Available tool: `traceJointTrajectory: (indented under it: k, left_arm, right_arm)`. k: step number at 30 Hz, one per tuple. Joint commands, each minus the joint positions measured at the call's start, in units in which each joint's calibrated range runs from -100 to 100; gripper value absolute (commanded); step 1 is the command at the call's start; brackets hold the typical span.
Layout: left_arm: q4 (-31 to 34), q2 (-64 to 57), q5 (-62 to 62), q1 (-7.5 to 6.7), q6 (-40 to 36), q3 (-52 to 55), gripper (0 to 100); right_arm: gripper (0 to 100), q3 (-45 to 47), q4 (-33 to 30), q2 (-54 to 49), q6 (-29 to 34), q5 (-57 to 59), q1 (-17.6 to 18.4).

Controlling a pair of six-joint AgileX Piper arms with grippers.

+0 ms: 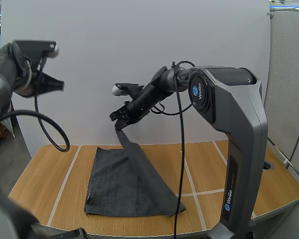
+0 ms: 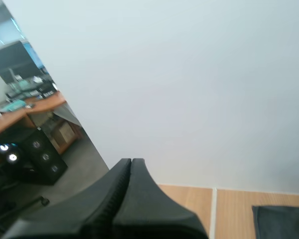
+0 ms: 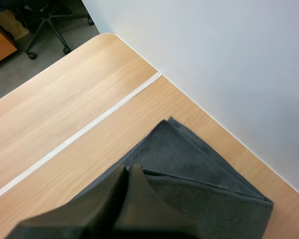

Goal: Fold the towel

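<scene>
Left end effector, raised at the left and well above the worktop — its fingers lie pressed together as one dark wedge, with nothing between them. Right end effector, held over the far side of the worktop, has its fingers closed on one corner of the dark grey towel. From the pinched corner a band of cloth hangs down and runs diagonally to the towel's near right corner; the remainder lies flat on the pale wood, between two white lines. Right wrist view: the fingertips meet at a hemmed edge of the towel — more of the cloth lies beyond them.
</scene>
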Motion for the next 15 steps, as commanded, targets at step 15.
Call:
traceJointTrajectory:
  k: [15]
  left_arm:
    - [-0.51, -20.26, -11.41, 5.87, -0.66, -0.52, 0]
  right_arm:
    - [0, -4.06, 1.67, 8.94, 1.67, -25.6, 7.25]
